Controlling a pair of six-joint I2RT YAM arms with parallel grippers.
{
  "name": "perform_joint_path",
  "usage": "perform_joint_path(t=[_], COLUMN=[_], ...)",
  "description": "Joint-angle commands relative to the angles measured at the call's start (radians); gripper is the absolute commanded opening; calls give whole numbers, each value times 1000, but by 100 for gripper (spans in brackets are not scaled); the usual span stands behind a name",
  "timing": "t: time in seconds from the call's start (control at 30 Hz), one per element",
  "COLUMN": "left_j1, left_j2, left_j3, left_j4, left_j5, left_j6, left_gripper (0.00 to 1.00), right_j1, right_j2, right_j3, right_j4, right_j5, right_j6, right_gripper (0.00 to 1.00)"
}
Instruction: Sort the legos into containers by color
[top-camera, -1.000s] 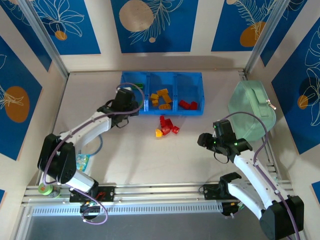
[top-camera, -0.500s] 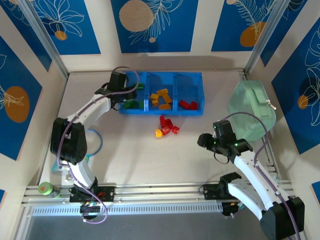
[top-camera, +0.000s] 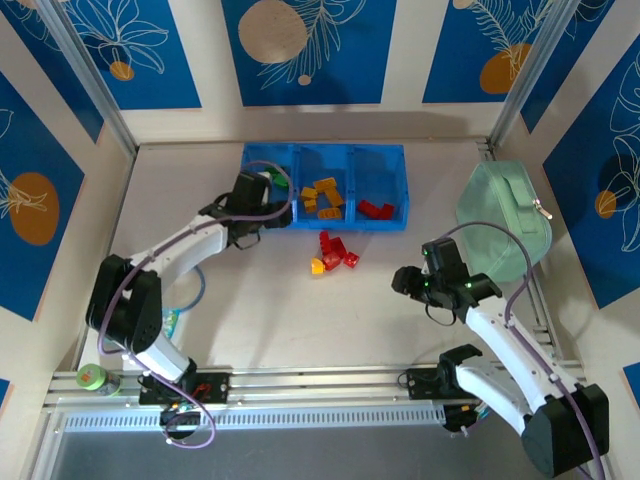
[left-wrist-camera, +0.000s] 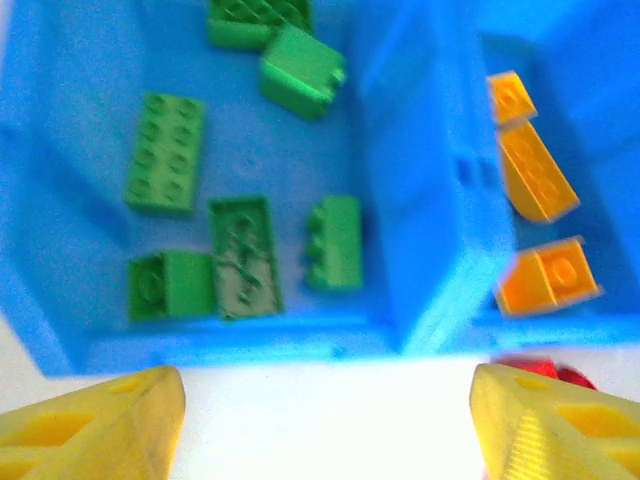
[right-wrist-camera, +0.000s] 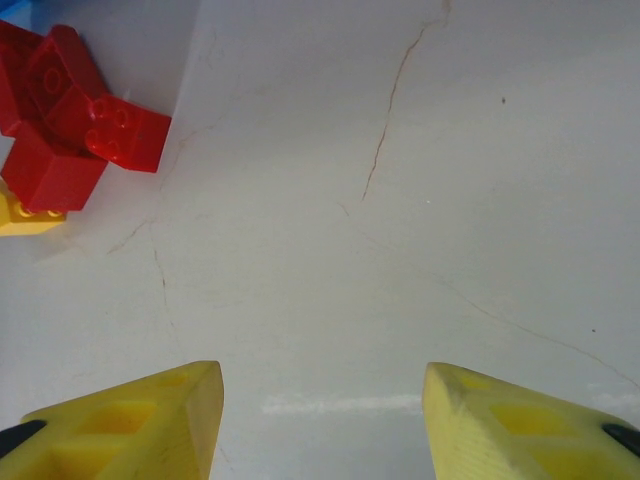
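The blue tray (top-camera: 385, 225) holds three containers in a row. In the left one lie several green legos (left-wrist-camera: 240, 255), and one shows beside the arm (top-camera: 278, 178). The middle one holds orange legos (top-camera: 322, 195) (left-wrist-camera: 535, 180), the right one red legos (top-camera: 377, 209). A loose heap of red legos (top-camera: 337, 247) (right-wrist-camera: 65, 110) with a yellow one (top-camera: 317, 266) (right-wrist-camera: 25, 215) lies on the table in front of the tray. My left gripper (top-camera: 258, 205) (left-wrist-camera: 325, 430) hangs open and empty over the tray's near wall. My right gripper (top-camera: 425, 285) (right-wrist-camera: 320, 420) is open above bare table, right of the heap.
A mint-green zip case (top-camera: 505, 222) lies at the right edge of the table. A small green roll (top-camera: 92, 377) sits by the left arm's base. Upright panels wall the table at the back and both sides.
My left gripper has gone from shut to open over the left container, swinging to the tray's far left corner and back toward its near wall. The right arm has hardly moved.
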Motion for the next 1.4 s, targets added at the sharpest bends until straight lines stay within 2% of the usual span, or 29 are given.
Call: perform_joint_path(t=[0.0, 0.2, 0.37, 0.5, 0.8, 1.13, 1.37], left_j1=[-65, -228, -287, -294, -302, -302, -302], left_j2=[-22, 82, 199, 237, 248, 156, 156], left_j3=[-62, -63, -13, -5, -25, -111, -126], left_j4=[39, 73, 68, 66, 52, 73, 72], left_j5=[-22, 0, -10, -22, -40, -54, -54], left_j6=[-44, -95, -117, -131, -144, -166, -167], left_gripper=[73, 72, 64, 57, 53, 49, 47], right_j1=[18, 41, 63, 65, 63, 63, 63], right_j2=[22, 46, 53, 38, 30, 12, 11], right_j3=[35, 25, 17, 5, -17, -21, -16], right_j4=[20, 43, 42, 33, 46, 39, 38], right_j5=[-12, -4, 12, 26, 24, 31, 27], right_j6=[13, 28, 36, 36, 41, 44, 44], right_gripper=[56, 56, 56, 56, 56, 56, 56])
